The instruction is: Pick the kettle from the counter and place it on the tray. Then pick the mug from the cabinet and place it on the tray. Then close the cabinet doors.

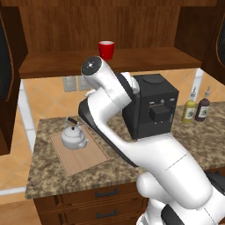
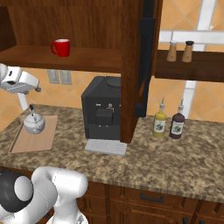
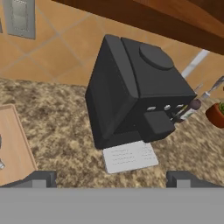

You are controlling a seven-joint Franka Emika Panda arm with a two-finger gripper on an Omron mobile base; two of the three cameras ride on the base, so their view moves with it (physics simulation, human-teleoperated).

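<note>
The small silver kettle with its arched black handle [image 1: 73,135] stands on the flat light-brown wooden tray [image 1: 83,156] on the speckled granite counter [image 1: 114,169], so the first step looks done. The gripper [image 3: 111,177], fingers spread wide and empty, hangs above the counter near the black coffee machine [image 3: 135,96]. The next move calls for a reach up to the bright red mug [image 1: 106,49] on the dark wooden cabinet's [image 1: 66,26] shelf.

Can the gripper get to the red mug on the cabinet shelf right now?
Probably yes: the mug stands alone on the open shelf, doors swung aside, and the gripper is open and empty.
</note>
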